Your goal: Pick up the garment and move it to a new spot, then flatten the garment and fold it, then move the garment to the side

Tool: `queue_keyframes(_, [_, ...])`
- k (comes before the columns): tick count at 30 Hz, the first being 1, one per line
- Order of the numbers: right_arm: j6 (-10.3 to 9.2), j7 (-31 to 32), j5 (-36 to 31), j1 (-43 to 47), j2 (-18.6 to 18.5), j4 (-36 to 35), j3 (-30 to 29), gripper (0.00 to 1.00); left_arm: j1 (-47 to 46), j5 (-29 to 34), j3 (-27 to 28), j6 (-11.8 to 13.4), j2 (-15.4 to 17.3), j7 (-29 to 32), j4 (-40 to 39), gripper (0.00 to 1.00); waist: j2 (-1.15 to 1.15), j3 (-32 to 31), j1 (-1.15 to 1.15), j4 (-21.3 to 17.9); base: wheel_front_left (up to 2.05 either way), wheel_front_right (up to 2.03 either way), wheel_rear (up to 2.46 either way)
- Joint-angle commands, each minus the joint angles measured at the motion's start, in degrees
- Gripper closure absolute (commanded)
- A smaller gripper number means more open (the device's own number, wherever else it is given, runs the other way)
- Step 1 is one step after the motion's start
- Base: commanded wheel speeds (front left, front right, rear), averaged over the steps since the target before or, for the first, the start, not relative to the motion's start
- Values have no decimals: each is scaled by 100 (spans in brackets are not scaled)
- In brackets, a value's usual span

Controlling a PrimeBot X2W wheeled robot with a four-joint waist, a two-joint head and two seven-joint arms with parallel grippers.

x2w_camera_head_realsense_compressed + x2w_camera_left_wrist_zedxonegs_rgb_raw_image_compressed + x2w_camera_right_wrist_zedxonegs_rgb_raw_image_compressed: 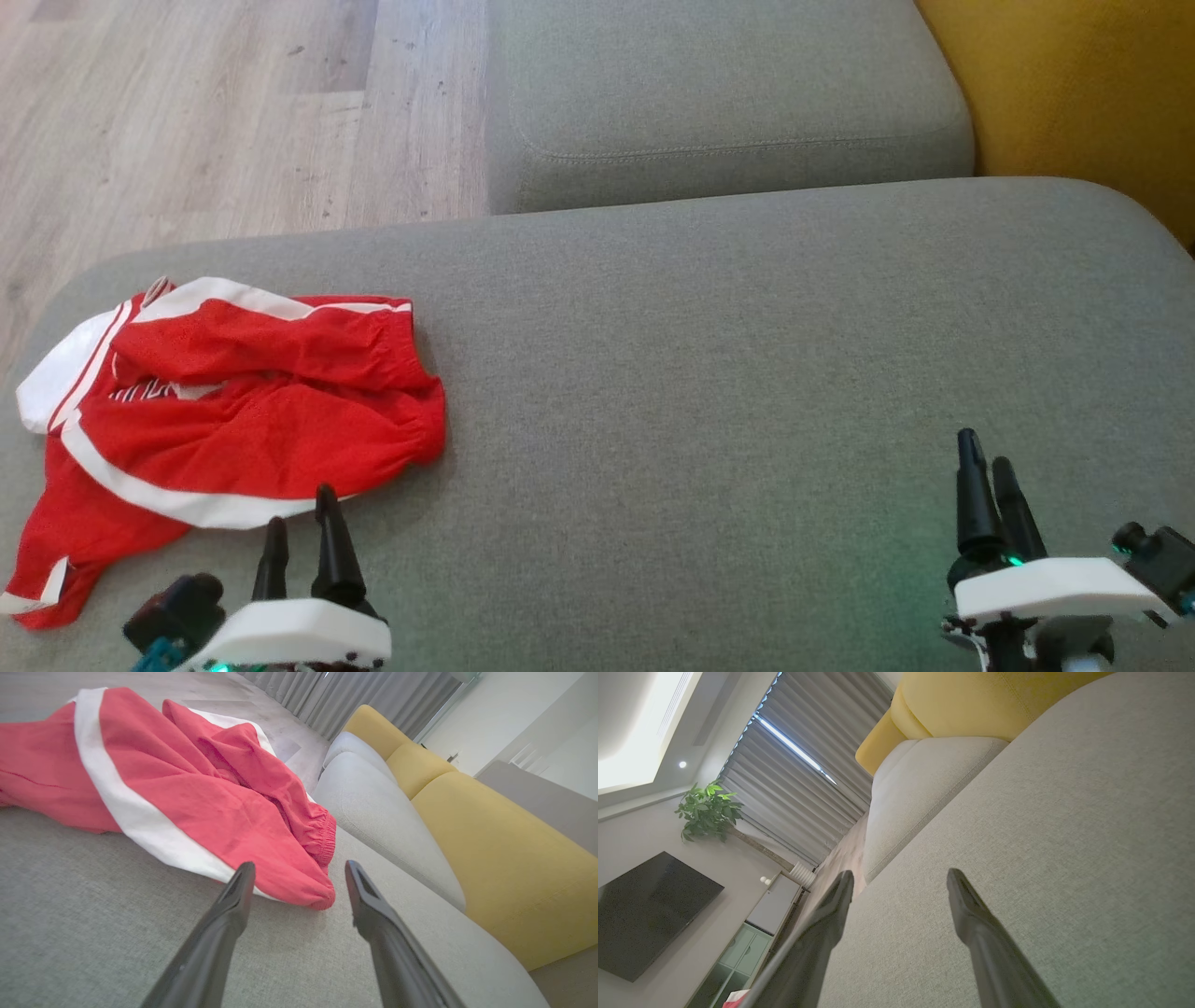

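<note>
A red garment with white stripes lies crumpled at the left end of the grey sofa seat. My left gripper is open just in front of its near edge, touching nothing. In the left wrist view the garment spreads ahead of my left gripper, its gathered waistband nearest the fingertips. My right gripper is open at the lower right, far from the cloth. In the right wrist view my right gripper hangs over bare grey upholstery.
A second grey cushion lies beyond the seat, with a yellow backrest to the right. Wooden floor lies off the seat's left edge. The right wrist view shows a television, a plant and curtains.
</note>
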Motion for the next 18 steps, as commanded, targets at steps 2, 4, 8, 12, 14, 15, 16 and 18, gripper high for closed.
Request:
queue_keyframes(2, [20,-94,-256,-138,-43,-243,138,0,-152,293,29,116,108,-88,-213,0,0,-15,0,1,0,0,0])
queue_keyframes(4, [21,-128,-416,-123,-44,-266,172,0,-144,449,-23,206,124,-122,-215,0,0,-28,0,3,0,0,0])
queue_keyframes(8, [21,-195,-736,-87,-46,-284,218,0,-126,715,-127,338,159,-190,-240,0,0,-57,0,12,0,0,0])
queue_keyframes(12, [22,-263,-1057,-65,-48,-293,282,0,-111,971,-225,424,191,-258,-278,0,0,-77,0,21,0,0,0])
queue_keyframes(14, [23,-297,-1210,-57,-49,-305,307,0,-104,1122,-281,472,209,-292,-295,0,0,-85,0,24,0,0,0])
queue_keyframes(15, [23,-314,-1285,-52,-49,-310,315,0,-98,1193,-307,499,216,-309,-299,0,0,-88,0,26,0,0,0])
queue_keyframes(16, [23,-331,-1363,-48,-49,-317,319,0,-92,1259,-329,525,220,-326,-304,0,0,-92,0,27,0,0,0])
queue_keyframes(18, [23,-365,-1511,-40,-50,-327,334,0,-81,1398,-374,571,237,-361,-305,0,0,-99,0,26,0,0,0])
